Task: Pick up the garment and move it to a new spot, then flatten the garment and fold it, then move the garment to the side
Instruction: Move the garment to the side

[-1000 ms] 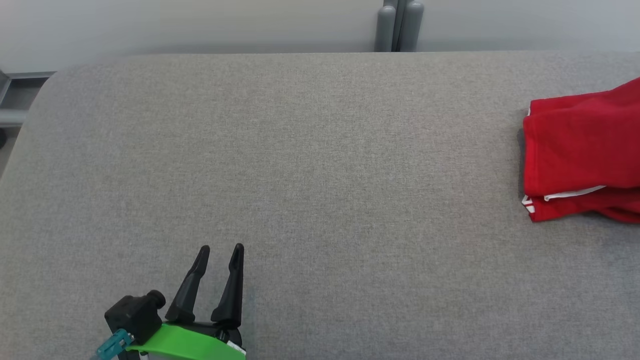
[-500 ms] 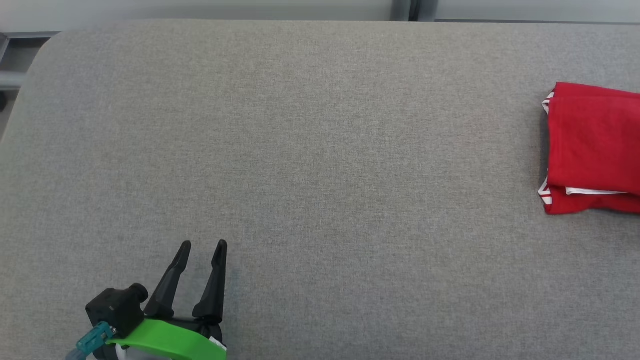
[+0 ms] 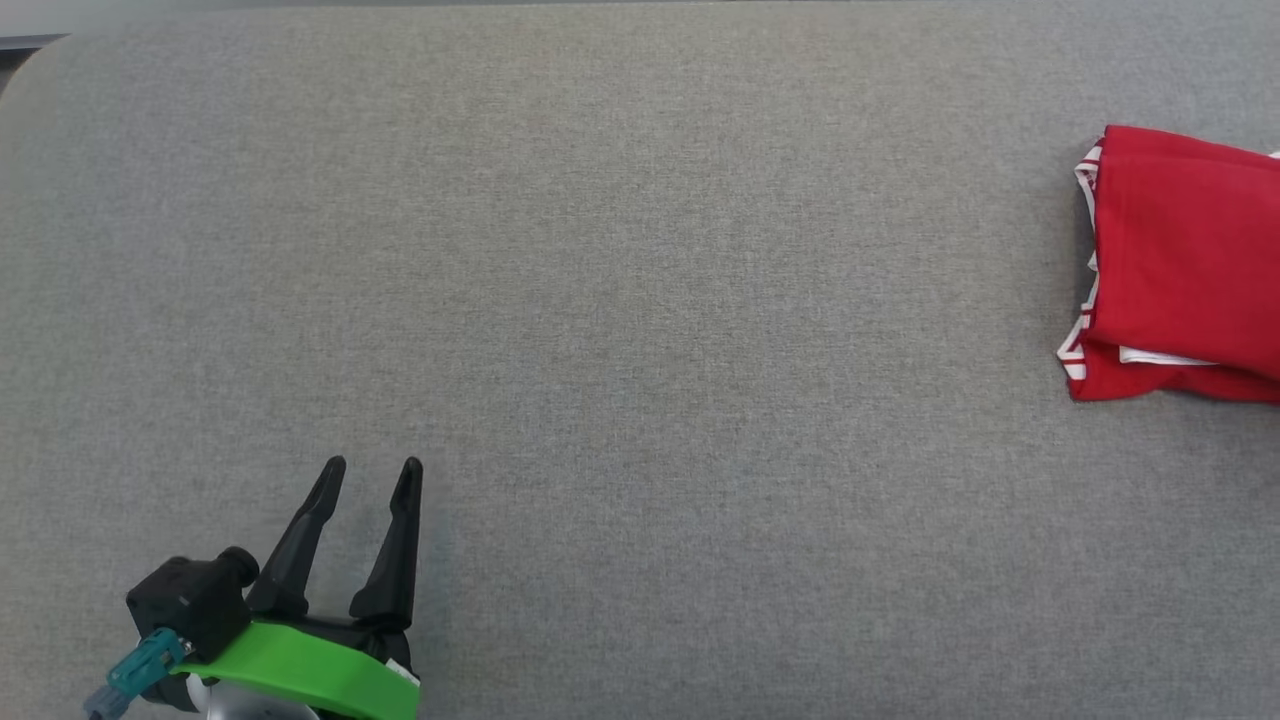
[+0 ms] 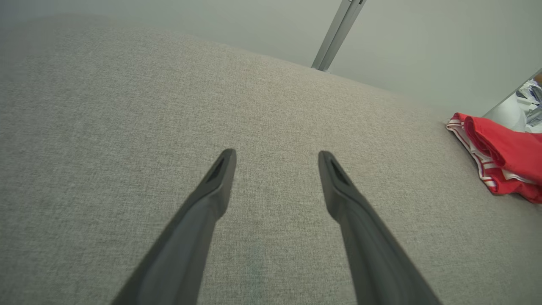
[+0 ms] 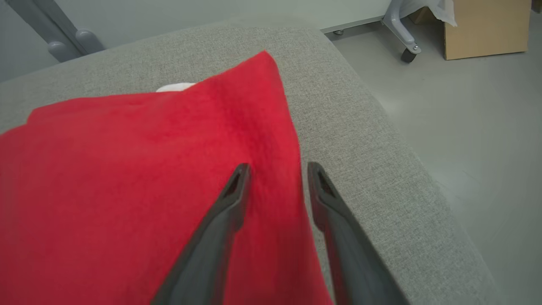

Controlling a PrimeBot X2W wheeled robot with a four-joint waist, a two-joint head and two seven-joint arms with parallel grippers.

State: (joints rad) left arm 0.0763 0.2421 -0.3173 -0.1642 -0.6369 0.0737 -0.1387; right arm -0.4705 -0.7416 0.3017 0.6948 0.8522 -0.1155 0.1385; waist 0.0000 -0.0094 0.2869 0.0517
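The garment (image 3: pixel 1180 260) is red with white-striped trim. It lies folded at the far right of the grey fabric table (image 3: pixel 640 250), and also shows in the left wrist view (image 4: pixel 504 156). In the right wrist view my right gripper (image 5: pixel 278 167) hovers over the garment's (image 5: pixel 127 178) right edge with its jaws parted. One finger is above the cloth and the other above the bare table. My left gripper (image 3: pixel 372 468) stands open over bare table at the lower left, far from the garment, with nothing between its fingers (image 4: pixel 276 154).
The table's right edge (image 5: pixel 402 169) runs close beside the garment, with grey floor (image 5: pixel 487 127) beyond it. A cardboard box (image 5: pixel 487 27) and a wheeled stand leg (image 5: pixel 402 42) sit on that floor. A grey post (image 4: pixel 338 34) rises behind the table.
The head camera has tilted down, so the whole picture has shifted. The garment's raised far corner has dropped, and it now lies flatter with its striped left edge showing. The left gripper stays open.
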